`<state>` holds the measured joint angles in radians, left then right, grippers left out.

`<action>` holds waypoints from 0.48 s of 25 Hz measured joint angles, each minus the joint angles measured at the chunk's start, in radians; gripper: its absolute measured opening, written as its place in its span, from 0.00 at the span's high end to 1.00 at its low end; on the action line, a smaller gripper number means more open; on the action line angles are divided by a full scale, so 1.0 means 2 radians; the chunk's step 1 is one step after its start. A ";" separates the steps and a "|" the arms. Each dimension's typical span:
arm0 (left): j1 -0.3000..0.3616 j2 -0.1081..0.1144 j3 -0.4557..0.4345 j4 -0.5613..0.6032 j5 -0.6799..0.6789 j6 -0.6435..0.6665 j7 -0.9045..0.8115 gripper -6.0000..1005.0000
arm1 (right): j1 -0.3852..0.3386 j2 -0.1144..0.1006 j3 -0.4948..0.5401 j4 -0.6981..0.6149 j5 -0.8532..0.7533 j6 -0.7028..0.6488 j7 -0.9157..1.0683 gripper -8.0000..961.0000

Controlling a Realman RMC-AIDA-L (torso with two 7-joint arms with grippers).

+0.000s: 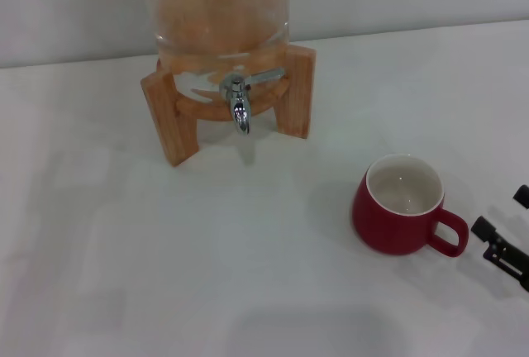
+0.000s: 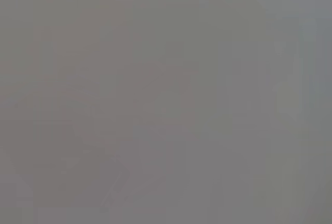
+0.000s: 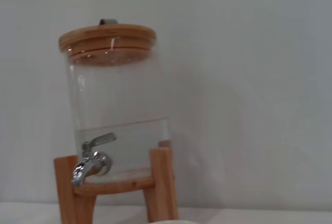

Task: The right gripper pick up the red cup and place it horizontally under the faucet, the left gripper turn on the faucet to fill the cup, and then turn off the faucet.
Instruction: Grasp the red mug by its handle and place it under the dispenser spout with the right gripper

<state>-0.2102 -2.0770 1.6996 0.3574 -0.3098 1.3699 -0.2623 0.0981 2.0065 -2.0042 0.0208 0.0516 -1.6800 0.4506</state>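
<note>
The red cup (image 1: 402,206) stands upright on the white table, right of centre, its white inside showing and its loop handle turned to the right. Just right of that handle, at the view's edge, my right gripper (image 1: 506,223) is open, its black fingers apart and clear of the cup. The chrome faucet (image 1: 239,107) points down from the glass dispenser (image 1: 221,10) at the back, with its thin lever out to the right. From the right wrist, the faucet (image 3: 89,165) and its lever appear low on the dispenser (image 3: 116,105). My left gripper is out of view; the left wrist view is blank grey.
The dispenser rests in a wooden stand (image 1: 169,117) whose legs flank the faucet. It holds water low down and has a wooden lid (image 3: 107,38). White table (image 1: 207,249) stretches between the stand and the cup. A pale wall runs behind.
</note>
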 joint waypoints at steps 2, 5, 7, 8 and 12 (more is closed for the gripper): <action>0.000 0.000 0.000 0.000 0.000 0.000 0.000 0.12 | 0.001 0.000 -0.006 -0.001 -0.003 0.002 0.000 0.12; 0.001 -0.001 0.001 0.000 0.000 0.000 0.000 0.12 | 0.002 0.000 -0.010 -0.001 -0.004 0.007 0.000 0.12; 0.001 -0.001 0.001 0.000 0.000 0.000 0.000 0.12 | 0.002 0.000 -0.011 -0.001 -0.006 0.012 0.000 0.12; 0.001 -0.001 0.002 0.000 0.000 0.000 0.000 0.12 | 0.002 0.000 -0.011 -0.002 -0.007 0.016 0.000 0.12; 0.002 -0.001 0.003 0.000 0.000 0.000 0.000 0.12 | 0.005 0.000 -0.016 -0.005 -0.009 0.037 0.000 0.12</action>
<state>-0.2070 -2.0786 1.7047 0.3573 -0.3099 1.3699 -0.2623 0.1071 2.0071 -2.0358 0.0118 0.0330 -1.6057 0.4510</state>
